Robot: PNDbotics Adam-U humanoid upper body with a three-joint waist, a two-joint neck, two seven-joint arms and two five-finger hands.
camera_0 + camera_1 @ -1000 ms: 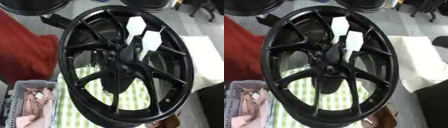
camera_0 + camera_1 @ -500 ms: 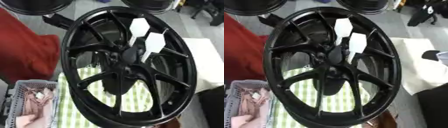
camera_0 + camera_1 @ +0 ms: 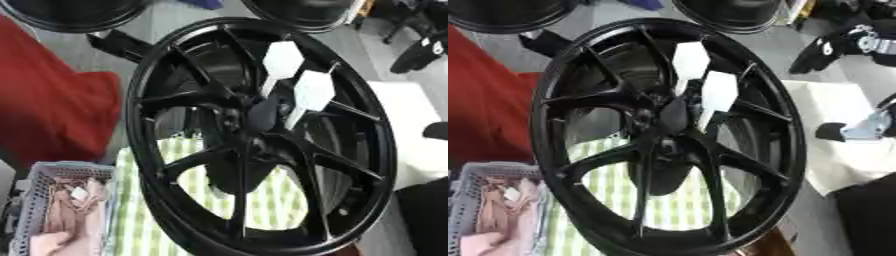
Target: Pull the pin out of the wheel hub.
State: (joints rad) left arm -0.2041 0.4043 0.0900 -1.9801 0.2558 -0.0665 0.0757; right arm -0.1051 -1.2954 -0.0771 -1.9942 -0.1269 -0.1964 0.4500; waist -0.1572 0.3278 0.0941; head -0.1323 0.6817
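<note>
Black and spoked, the wheel hub stands upright on a green-checked cloth; two white hexagon-headed pins stick out beside its centre. We see our right hand in both eye views, at the right edge over a white sheet; its fingers we cannot tell

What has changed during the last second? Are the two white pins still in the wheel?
Mostly the view itself shifted slightly. At the right edge, what seems to be the right hand now sits lower over the white cloth. Both white pins stay in the black wheel; nothing holds them.
</note>
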